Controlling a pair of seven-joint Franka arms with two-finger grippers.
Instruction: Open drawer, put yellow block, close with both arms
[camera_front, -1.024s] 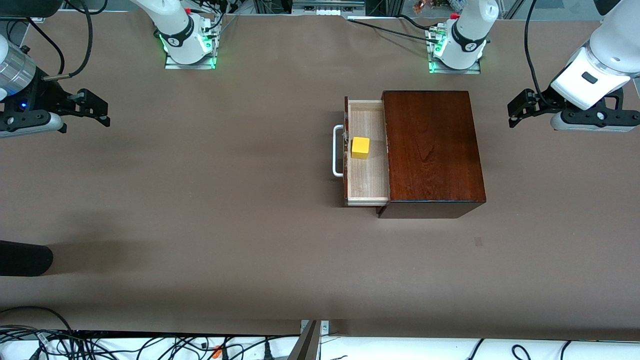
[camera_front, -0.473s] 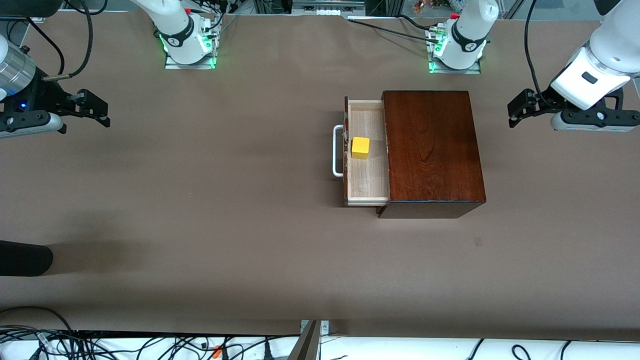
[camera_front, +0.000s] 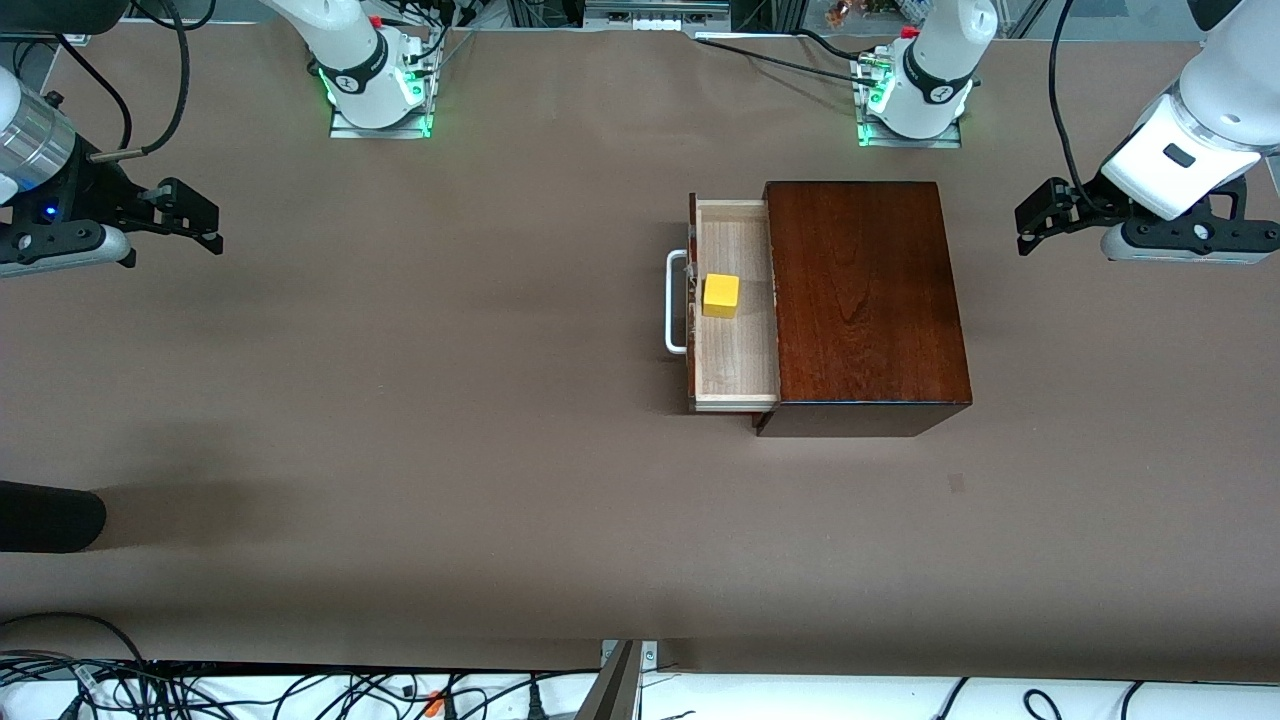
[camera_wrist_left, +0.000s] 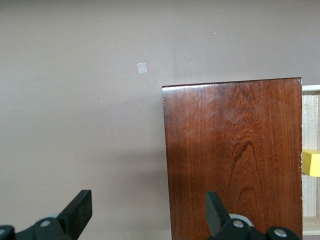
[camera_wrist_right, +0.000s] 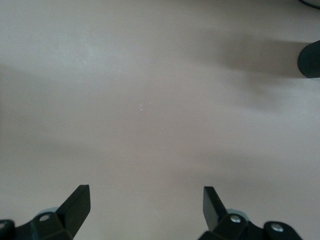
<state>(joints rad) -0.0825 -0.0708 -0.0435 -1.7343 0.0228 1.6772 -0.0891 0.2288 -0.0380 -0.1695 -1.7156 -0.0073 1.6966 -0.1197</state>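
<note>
Yellow block (camera_front: 720, 296) in open drawer (camera_front: 735, 370); pincers idle.

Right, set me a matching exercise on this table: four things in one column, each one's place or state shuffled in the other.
1. small bright yellow cube
2. pale wood drawer with white handle
3. left gripper
4. right gripper

A. open, over bare table at the right arm's end
B. pulled out of the dark brown wooden box
C. lying in the drawer
D. open, beside the box

Pairs: 1-C, 2-B, 3-D, 4-A
</note>
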